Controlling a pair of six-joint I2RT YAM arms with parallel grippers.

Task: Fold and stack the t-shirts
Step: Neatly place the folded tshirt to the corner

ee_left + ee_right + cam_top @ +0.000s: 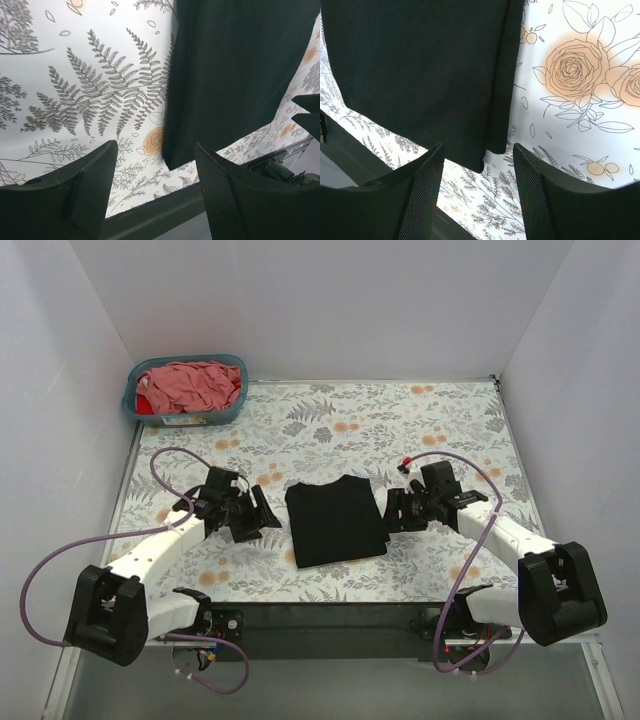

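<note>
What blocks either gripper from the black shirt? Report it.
Nothing visible. The left gripper and right gripper flank the folded black shirt, both open, with only bare floral table between each and the shirt's edges.

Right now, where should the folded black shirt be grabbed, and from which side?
The folded black shirt lies flat as a neat rectangle between the open left pincer and right pincer, its thick, layered side edges facing them. So probably pinch just the left side edge, the left pincer sliding in low from its own side.
</note>
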